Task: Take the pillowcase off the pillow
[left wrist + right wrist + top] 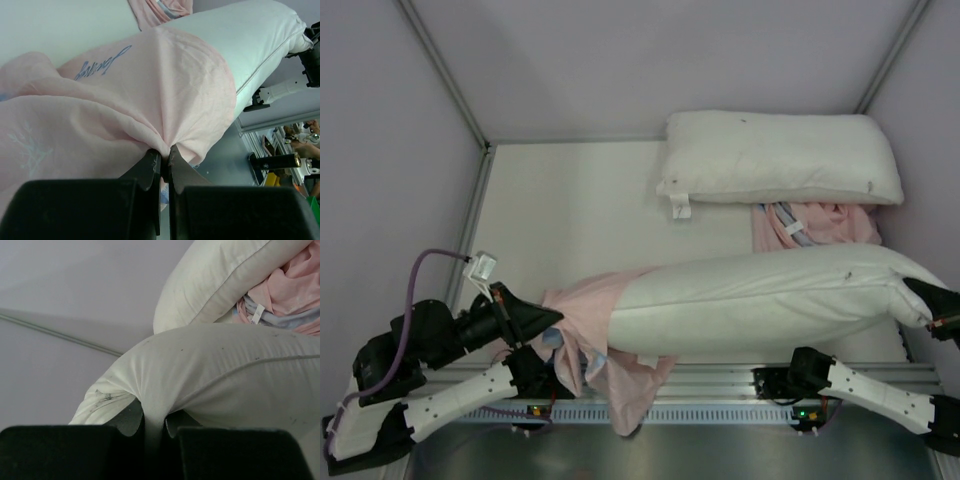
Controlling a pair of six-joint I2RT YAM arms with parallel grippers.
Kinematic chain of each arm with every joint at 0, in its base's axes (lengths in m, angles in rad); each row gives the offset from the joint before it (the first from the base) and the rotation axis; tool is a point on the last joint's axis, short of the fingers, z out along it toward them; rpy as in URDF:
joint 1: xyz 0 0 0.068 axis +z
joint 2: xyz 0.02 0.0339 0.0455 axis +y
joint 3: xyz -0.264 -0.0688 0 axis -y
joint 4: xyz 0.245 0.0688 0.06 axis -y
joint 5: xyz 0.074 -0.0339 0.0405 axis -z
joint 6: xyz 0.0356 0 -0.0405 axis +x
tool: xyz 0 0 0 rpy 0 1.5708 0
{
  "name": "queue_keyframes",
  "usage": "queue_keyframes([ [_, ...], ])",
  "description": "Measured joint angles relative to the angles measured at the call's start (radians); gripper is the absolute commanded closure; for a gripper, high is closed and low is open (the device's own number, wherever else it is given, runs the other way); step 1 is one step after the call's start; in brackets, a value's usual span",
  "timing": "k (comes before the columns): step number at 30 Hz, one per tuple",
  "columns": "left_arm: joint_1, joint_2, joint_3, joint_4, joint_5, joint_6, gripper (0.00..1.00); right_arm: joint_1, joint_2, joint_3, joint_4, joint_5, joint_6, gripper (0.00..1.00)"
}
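Observation:
The pillowcase [590, 320], pale pink side out, is bunched over the left end of the white pillow [770, 295], which lies across the front of the table with most of its length bare. My left gripper [552, 318] is shut on a pinch of the pink pillowcase [150, 95], seen close in the left wrist view at the gripper [163, 150]. My right gripper [932, 305] is shut on the pillow's right end; in the right wrist view the gripper [154, 417] pinches a fold of the white pillow [220, 375]. Part of the case hangs over the front rail.
A second white pillow [780, 158] with a small corner tag lies at the back right. Another bunched pink cloth [815, 225] lies between the two pillows. Grey walls enclose the table [570, 220] on three sides. A metal rail [720, 385] runs along the front edge.

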Motion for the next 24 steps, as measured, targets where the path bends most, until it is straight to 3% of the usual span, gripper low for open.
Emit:
queue_keyframes([
  [10,-0.003,-0.025,0.127,-0.167,-0.072,-0.016,1.0,0.008,0.011,-0.027,0.004,-0.087,0.019,1.0],
  [13,-0.003,-0.029,0.13,-0.191,-0.082,-0.02,0.88,0.011,0.013,-0.042,0.006,-0.089,0.026,1.0],
  [17,-0.002,-0.047,0.13,-0.222,-0.122,-0.03,0.84,0.013,0.013,-0.047,0.006,-0.032,0.027,1.0],
  [24,0.002,-0.052,0.021,-0.194,-0.148,-0.009,1.0,0.013,-0.001,-0.018,0.003,0.173,0.025,1.0],
])
